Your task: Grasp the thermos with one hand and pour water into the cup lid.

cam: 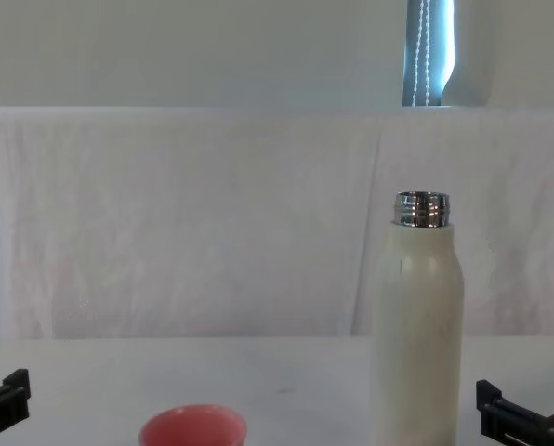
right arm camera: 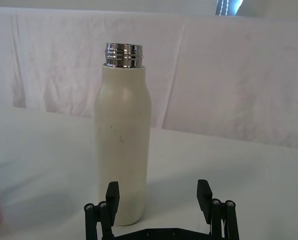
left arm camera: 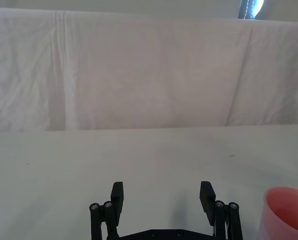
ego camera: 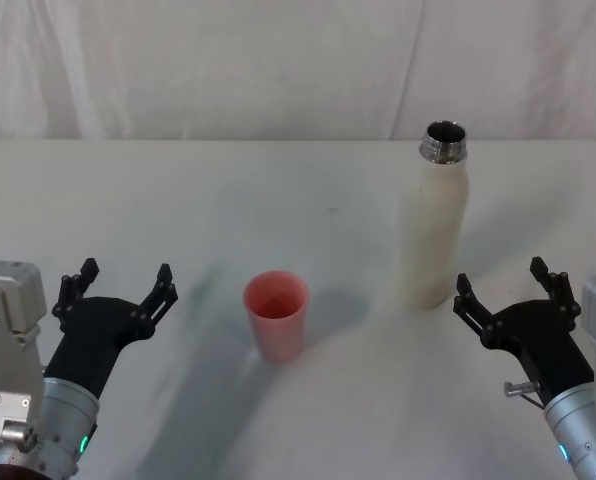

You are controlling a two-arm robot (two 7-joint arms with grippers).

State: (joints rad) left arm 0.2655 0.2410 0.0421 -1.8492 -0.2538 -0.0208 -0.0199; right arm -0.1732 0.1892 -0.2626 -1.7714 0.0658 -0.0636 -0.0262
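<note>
The thermos (ego camera: 436,225) stands upright on the white table, right of centre, its steel neck uncapped; it also rises in the chest view (cam: 418,334) and the right wrist view (right arm camera: 122,145). The pink cup lid (ego camera: 275,314) sits upright near the middle, to the thermos's left and nearer me, with its rim low in the chest view (cam: 192,428). My right gripper (ego camera: 504,285) is open, a little to the right of the thermos and nearer me, holding nothing. My left gripper (ego camera: 124,277) hangs open to the left of the cup lid (left arm camera: 286,212), apart from it.
A white cloth rises as a backdrop (ego camera: 278,70) behind the table. There is free room between the cup lid and the thermos and along the table's far side.
</note>
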